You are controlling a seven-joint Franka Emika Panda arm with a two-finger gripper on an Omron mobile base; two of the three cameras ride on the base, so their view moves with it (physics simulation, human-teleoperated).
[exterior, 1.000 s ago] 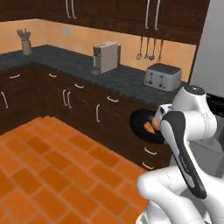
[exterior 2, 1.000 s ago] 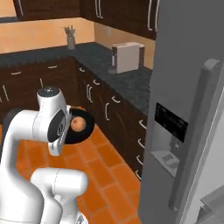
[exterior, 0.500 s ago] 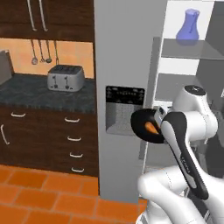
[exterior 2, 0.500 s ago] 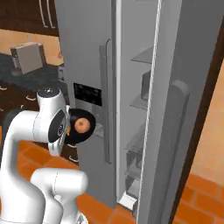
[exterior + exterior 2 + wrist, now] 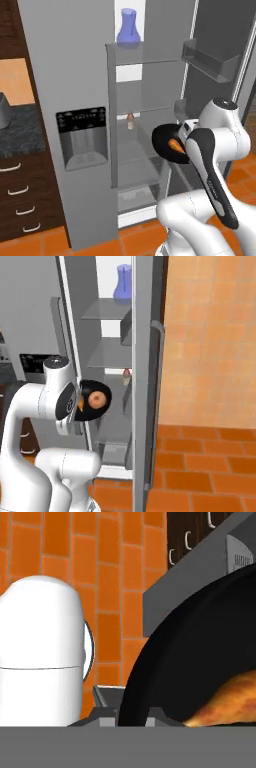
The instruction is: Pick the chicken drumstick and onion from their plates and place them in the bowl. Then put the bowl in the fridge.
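While the fridge (image 5: 75,75) stands with its door swung wide at the upper right of the left base view, the end effector (image 5: 131,716) is clamped on the rim of the bowl (image 5: 167,145) — one fingertip sits on each side of the black wall at the bottom centre of the hand view. In the left base view the bowl sits right of centre, tipped so its hollow faces the camera, in front of the fridge's open compartment and level with a middle glass shelf (image 5: 145,107). In the right base view the bowl (image 5: 92,401) lies left of centre, just beside the arm's upper joint, with the onion (image 5: 96,400) resting inside it near the middle. The chicken drumstick (image 5: 225,704) lies in the bowl too, at the lower right of the hand view; in the left base view its orange end (image 5: 176,146) shows against the black. A blue vase (image 5: 127,26) stands on the top shelf — top centre of the left base view. A small bottle (image 5: 130,120) stands on the lower shelf. The black dispenser panel (image 5: 82,129) sits left of centre, above the orange tile floor (image 5: 210,466).
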